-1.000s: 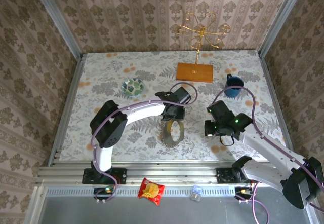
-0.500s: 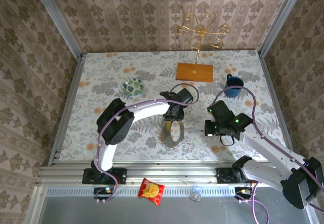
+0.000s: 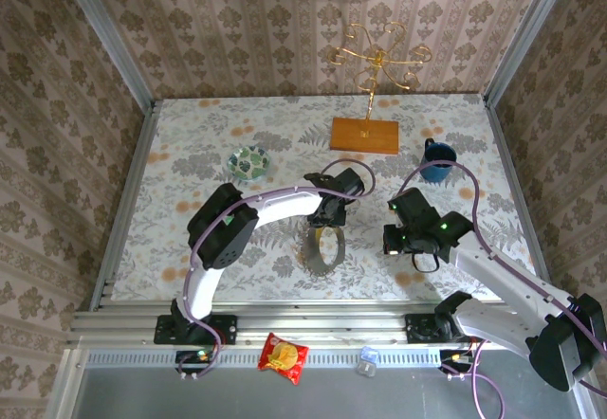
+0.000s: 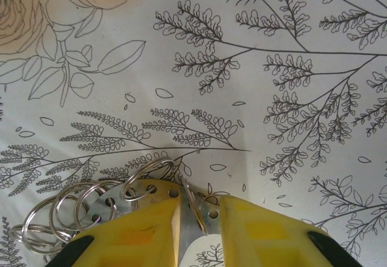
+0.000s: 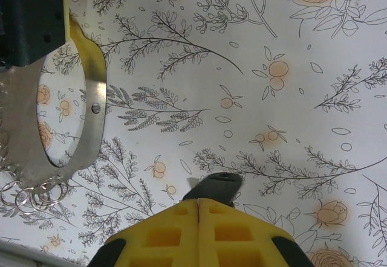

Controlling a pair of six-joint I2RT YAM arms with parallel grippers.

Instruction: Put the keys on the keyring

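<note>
The keyring (image 3: 322,246) is a grey metal band lying flat as a loop at mid-table. My left gripper (image 3: 325,218) is at the loop's far end. In the left wrist view the holed band (image 4: 186,231) runs under the yellow fingers, with several split rings (image 4: 78,203) on it. One ring (image 4: 192,203) stands edge-on in the narrow gap of the left gripper (image 4: 201,197); it touches the left finger, and the right finger is apart from it. My right gripper (image 3: 391,241) is right of the loop. In its wrist view the right gripper (image 5: 198,200) is shut on a dark key (image 5: 216,185), and the band (image 5: 91,116) lies at the left.
A patterned green-white bowl (image 3: 248,161) sits at the back left. A wooden base with a gold stand (image 3: 365,135) is at the back centre, and a blue mug (image 3: 438,161) at the back right. A snack packet (image 3: 284,355) lies in front of the table edge.
My left gripper has shifted slightly toward the loop's far end and its jaws have narrowed around a split ring. The right arm has not moved.
</note>
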